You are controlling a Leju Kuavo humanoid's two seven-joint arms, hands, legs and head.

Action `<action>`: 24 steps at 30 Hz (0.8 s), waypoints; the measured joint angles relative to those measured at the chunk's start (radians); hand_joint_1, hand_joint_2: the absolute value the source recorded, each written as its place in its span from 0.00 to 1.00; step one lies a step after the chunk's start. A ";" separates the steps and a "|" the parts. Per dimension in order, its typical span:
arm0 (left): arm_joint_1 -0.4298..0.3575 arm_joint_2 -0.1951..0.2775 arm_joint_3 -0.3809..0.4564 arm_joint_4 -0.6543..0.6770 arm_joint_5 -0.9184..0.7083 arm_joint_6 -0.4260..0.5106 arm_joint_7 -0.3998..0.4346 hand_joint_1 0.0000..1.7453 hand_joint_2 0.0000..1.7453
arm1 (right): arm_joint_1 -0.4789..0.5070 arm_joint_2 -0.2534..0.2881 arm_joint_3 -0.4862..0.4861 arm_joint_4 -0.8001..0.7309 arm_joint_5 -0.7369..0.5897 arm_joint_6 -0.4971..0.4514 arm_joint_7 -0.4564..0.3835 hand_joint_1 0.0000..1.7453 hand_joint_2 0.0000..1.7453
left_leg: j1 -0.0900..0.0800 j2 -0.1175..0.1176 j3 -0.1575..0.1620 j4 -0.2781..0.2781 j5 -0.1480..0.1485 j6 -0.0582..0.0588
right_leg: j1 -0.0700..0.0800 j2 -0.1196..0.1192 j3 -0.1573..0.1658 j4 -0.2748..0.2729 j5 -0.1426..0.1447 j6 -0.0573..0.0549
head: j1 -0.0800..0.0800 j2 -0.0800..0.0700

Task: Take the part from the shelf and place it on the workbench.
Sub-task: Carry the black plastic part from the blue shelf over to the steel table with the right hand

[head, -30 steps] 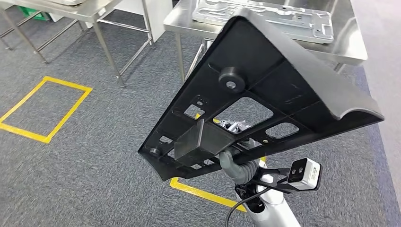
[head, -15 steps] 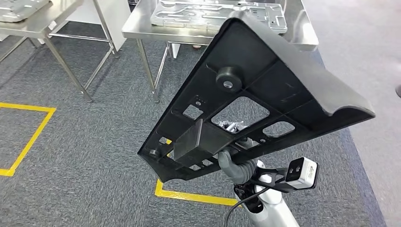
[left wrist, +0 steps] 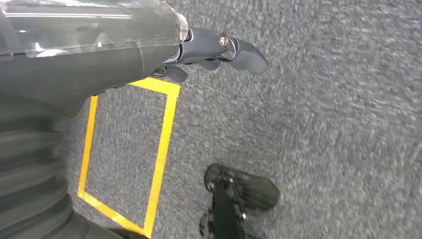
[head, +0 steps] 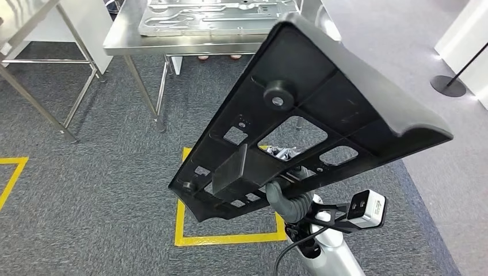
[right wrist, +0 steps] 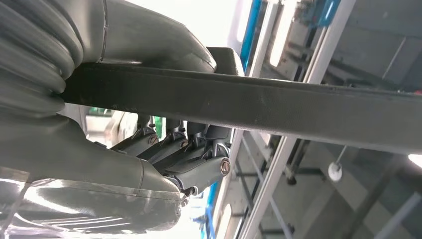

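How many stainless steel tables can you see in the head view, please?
2. One steel table stands straight ahead, carrying a flat metal plate; the black part covers its right end. A second table shows at the upper left edge. Others may lie outside the picture.

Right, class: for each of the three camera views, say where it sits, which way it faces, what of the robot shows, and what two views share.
Head view: high on the body, looking down at the black part, workbench and right hand.
Left wrist view: behind the left hand, facing the carpet and yellow tape.
Right wrist view: behind the right hand, looking up along the part.
Shared: head and right wrist views both show the held part.
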 joint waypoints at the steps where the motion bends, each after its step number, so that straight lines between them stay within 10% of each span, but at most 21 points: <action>1: -0.002 0.000 0.000 0.000 0.000 -0.002 -0.001 0.00 1.00 | 0.001 0.000 0.000 0.000 0.001 -0.004 0.000 0.78 1.00 | 0.002 -0.003 0.002 0.002 -0.004 -0.006 | -0.002 0.008 0.001 -0.004 0.002 -0.005 | 0.000 0.000; 5: 0.002 0.001 0.000 0.000 0.001 -0.004 -0.004 0.00 1.00 | -0.001 0.001 -0.001 0.000 0.002 -0.009 -0.001 0.78 1.00 | 0.009 -0.088 -0.072 0.173 -0.105 -0.021 | -0.009 0.031 0.007 -0.014 0.008 -0.025 | 0.000 0.000; 8: 0.009 0.003 0.000 0.000 0.002 -0.004 -0.004 0.00 1.00 | 0.001 0.001 -0.001 0.003 0.002 -0.010 -0.001 0.78 1.00 | 0.009 -0.101 -0.139 0.297 -0.132 -0.025 | -0.006 0.053 0.006 -0.011 0.007 -0.027 | 0.000 0.000; 13: 0.008 0.005 0.000 0.000 0.003 -0.007 -0.002 0.00 1.00 | 0.000 0.001 -0.001 0.004 0.005 -0.011 -0.001 0.78 1.00 | 0.007 -0.108 -0.027 0.029 0.007 -0.006 | -0.003 0.074 0.007 0.002 -0.002 -0.012 | 0.000 0.000; 17: 0.006 0.004 0.000 0.000 0.008 -0.022 0.001 0.00 1.00 | 0.000 0.001 -0.001 0.003 0.006 -0.012 -0.001 0.78 1.00 | 0.005 -0.108 -0.024 0.010 0.014 0.020 | -0.005 0.075 -0.002 0.013 -0.009 0.011 | 0.000 0.000; 22: 0.006 0.004 0.002 0.000 0.010 -0.027 0.002 0.00 1.00 | 0.001 0.001 -0.001 0.004 0.007 -0.011 -0.001 0.78 1.00 | 0.007 -0.103 -0.026 0.005 0.017 0.036 | -0.011 0.066 -0.129 0.284 -0.140 0.027 | 0.000 0.000; 24: 0.006 0.004 0.004 0.000 0.010 -0.028 0.002 0.00 1.00 | 0.001 0.001 -0.001 0.005 0.007 -0.011 -0.001 0.78 1.00 | 0.007 -0.103 -0.024 0.005 0.015 0.034 | -0.013 0.063 -0.126 0.277 -0.114 0.027 | 0.000 0.000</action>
